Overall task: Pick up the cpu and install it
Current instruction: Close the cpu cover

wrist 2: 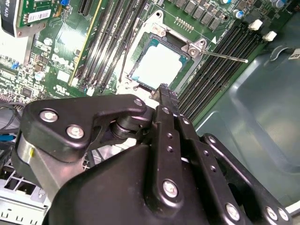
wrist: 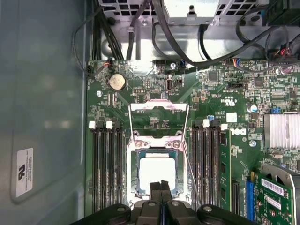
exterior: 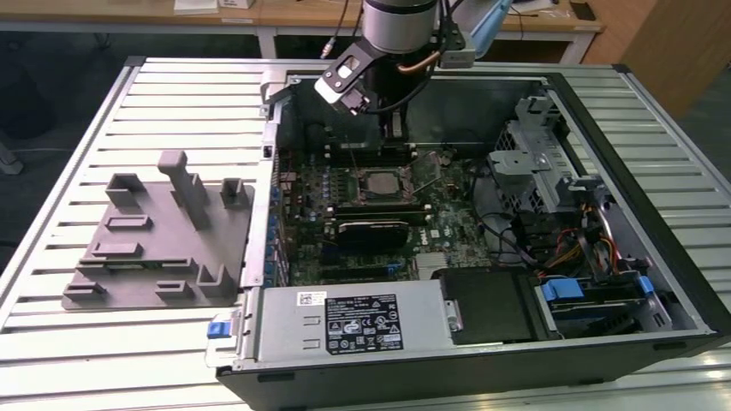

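First wrist view is showing you the small flat square cpu with its shiny silver top (wrist: 157, 172) sitting in the open socket of the green motherboard (wrist: 225, 154), with the metal retaining frame (wrist: 158, 107) standing swung back. Your black hand (wrist: 161, 185) is hovering at the cpu's edge, its fingers pressed together and gripping nothing. It is not touching the cpu.

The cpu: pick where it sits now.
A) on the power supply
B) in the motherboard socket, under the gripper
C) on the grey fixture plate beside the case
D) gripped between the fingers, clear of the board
B: in both wrist views the cpu sits flat in the socket, with the shut gripper poised over its edge.
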Action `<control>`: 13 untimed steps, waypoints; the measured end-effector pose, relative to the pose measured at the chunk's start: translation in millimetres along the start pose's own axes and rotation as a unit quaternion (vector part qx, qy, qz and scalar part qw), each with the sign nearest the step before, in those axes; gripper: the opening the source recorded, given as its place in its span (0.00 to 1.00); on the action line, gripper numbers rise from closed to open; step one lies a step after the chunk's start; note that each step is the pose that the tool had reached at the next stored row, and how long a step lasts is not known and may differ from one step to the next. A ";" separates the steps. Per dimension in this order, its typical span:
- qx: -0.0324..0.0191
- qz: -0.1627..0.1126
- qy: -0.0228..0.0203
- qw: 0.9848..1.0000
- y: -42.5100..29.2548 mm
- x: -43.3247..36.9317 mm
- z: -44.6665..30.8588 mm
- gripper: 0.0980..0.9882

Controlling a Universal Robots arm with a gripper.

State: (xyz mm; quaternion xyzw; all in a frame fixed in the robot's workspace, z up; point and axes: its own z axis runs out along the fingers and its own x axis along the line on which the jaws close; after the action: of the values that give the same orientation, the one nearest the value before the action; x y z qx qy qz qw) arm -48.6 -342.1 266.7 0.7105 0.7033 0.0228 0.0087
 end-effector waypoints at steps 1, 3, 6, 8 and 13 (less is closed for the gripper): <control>0.000 0.000 0.000 1.000 0.0 0.0 -0.1 0.01; 0.000 0.000 0.000 1.000 0.0 0.0 -0.2 0.01; 0.000 0.000 0.000 1.000 0.0 0.0 -0.2 0.01; 0.000 0.000 0.000 1.000 0.1 0.0 -0.3 0.01; 0.000 0.000 0.000 1.000 6.0 0.0 0.0 0.01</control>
State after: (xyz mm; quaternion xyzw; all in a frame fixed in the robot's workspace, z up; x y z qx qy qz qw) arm -42.6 -342.2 267.0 0.7105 0.7033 0.0226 0.0087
